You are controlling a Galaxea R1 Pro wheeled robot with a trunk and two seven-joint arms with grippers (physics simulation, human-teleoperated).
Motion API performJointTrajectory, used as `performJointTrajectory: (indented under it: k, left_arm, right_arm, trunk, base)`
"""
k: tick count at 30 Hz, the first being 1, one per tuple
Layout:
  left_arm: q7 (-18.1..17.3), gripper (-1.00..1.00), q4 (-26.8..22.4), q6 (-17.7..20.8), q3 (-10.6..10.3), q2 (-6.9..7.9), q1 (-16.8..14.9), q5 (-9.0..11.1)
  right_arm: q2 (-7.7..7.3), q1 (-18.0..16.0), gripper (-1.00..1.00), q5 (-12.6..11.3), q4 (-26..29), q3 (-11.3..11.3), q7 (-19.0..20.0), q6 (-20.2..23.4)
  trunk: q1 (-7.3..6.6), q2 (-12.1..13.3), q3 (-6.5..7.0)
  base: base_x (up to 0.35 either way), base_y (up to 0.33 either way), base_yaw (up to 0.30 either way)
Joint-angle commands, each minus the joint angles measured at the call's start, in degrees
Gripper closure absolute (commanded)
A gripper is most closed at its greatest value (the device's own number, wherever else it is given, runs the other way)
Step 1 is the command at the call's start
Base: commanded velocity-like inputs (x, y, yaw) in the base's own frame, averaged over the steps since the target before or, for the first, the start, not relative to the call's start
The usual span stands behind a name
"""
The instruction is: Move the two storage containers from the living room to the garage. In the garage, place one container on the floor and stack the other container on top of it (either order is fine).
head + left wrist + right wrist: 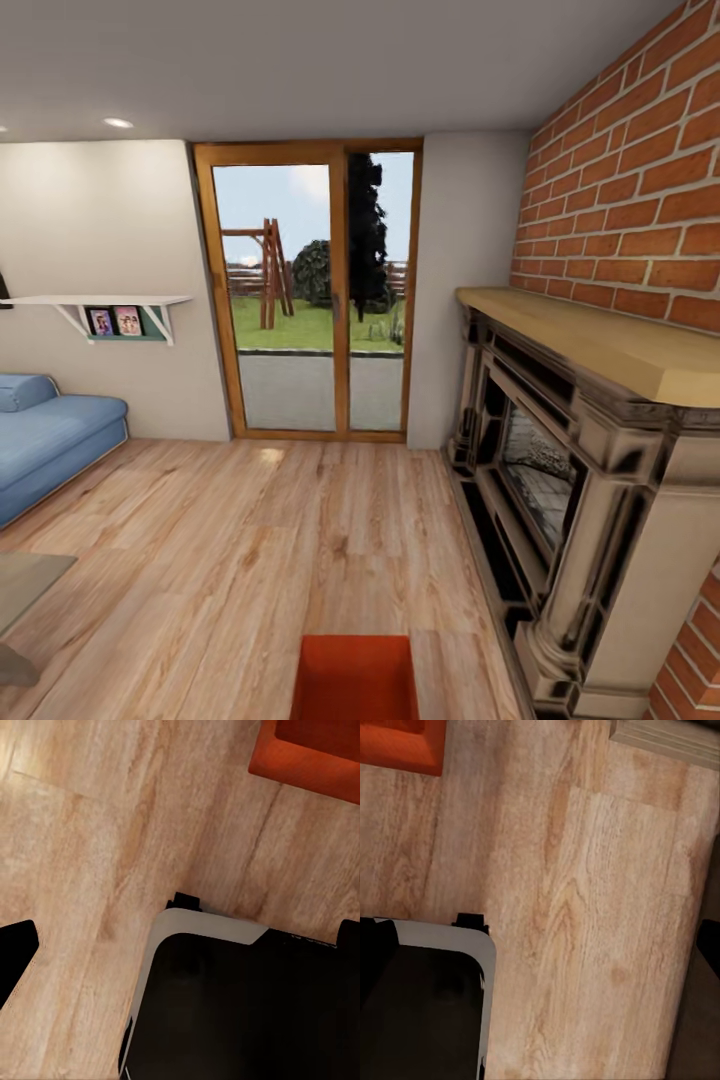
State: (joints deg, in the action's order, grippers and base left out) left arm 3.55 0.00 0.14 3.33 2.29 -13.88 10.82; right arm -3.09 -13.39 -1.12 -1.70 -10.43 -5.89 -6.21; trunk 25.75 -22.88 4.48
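I am in the living room, on its light wood-plank floor. One orange-red storage container lies on the planks right in front of me, at the bottom edge of the head view, open side up. Its corner shows in the left wrist view and in the right wrist view. My left gripper hangs above the floor beside my base, fingers wide apart with nothing between them. My right gripper hangs the same way on the other side, also open and holding nothing.
An ornate stone fireplace with a wooden mantel and a brick wall runs along the right. Wood-framed glass doors stand straight ahead. A blue sofa and a table corner are on the left. My black, white-rimmed base sits below the grippers.
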Motion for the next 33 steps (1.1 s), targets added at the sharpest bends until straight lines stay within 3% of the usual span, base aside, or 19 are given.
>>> performJointTrajectory:
  k: [1, 19, 33]
  left_arm:
    - [0.05, -1.00, 0.00, 0.00, 0.31, 0.00, -0.01, 0.16]
    - [0.05, -1.00, 0.00, -0.02, 0.30, 0.00, -0.01, 0.16]
    - [0.05, -1.00, 0.00, -0.01, 0.31, 0.00, -0.01, 0.16]
  right_arm:
    - [0.02, -0.06, -1.00, -0.11, -0.18, -0.38, -0.17, -0.29]
    - [0.02, -0.06, -1.00, -0.12, -0.15, -0.38, -0.17, -0.29]
    - [0.02, -0.06, -1.00, -0.20, -0.18, -0.37, -0.17, -0.29]
  trunk:
    - [0.03, -0.04, -0.02]
    - [0.03, -0.04, -0.02]
    - [0.03, -0.04, -0.02]
  base:
    - [0.053, 0.208, 0.000]
    - [0.007, 0.102, 0.000]
    - [0.000, 0.013, -0.060]
